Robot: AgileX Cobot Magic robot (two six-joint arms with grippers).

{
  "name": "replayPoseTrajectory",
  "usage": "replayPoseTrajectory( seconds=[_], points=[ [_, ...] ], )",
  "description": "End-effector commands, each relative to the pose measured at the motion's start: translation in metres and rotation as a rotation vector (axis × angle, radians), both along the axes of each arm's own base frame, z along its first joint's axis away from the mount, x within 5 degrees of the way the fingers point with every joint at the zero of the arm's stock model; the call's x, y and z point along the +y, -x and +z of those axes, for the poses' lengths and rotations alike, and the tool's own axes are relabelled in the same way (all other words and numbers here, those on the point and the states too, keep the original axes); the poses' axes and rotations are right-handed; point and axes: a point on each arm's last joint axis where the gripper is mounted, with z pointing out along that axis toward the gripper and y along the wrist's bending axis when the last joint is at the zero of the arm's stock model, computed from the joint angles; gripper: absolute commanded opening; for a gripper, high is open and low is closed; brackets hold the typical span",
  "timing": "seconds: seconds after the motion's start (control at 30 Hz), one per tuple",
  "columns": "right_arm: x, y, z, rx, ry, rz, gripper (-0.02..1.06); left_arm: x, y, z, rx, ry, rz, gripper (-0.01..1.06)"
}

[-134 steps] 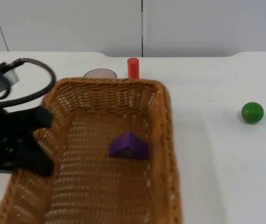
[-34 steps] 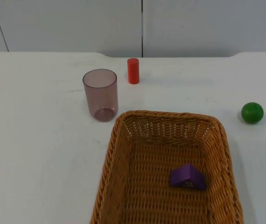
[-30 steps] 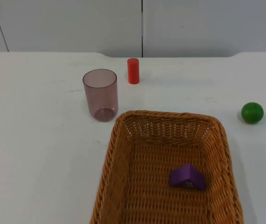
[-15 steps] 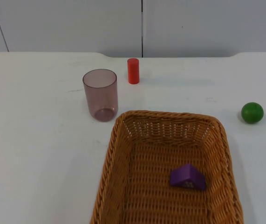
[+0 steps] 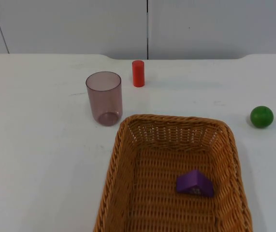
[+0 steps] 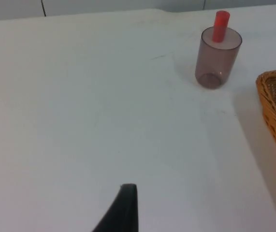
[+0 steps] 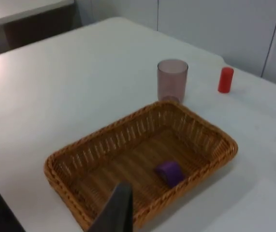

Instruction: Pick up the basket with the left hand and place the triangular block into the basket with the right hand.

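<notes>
No readable text, no labels, no brands, no numbers, no signs on anything

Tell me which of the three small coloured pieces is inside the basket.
The purple triangular block: it lies on the basket floor. The red cylinder and green ball sit outside on the table.

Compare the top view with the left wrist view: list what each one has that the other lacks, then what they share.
Top view: the purple triangular block lying inside the basket, and the green ball on the table to the basket's right.
Left wrist view: the left gripper, above bare table beside the basket.
Shared: the cup, the red cylinder behind it, the basket's rim and the white table.
The right gripper, seen in its own wrist view, hangs above the basket's edge.
</notes>
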Motion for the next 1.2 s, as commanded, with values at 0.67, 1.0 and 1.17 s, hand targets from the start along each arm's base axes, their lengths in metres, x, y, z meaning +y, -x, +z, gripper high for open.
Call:
replayPoseTrajectory(
  seconds=[0.67,1.0,1.17],
  points=[
    [-0.001,-0.006,-0.02,0.061,0.106,-0.055,0.92,-0.001,0.0,0.0,-0.017,-0.042,-0.031,0.95],
    [0.001,-0.003,-0.021,0.091,0.088,-0.023,0.92,0.0,0.0,0.0,-0.019,-0.05,-0.032,0.95],
    [0.002,-0.002,-0.021,0.099,0.082,-0.012,0.92,0.0,-0.001,-0.001,-0.02,-0.06,-0.031,0.95]
  ],
)
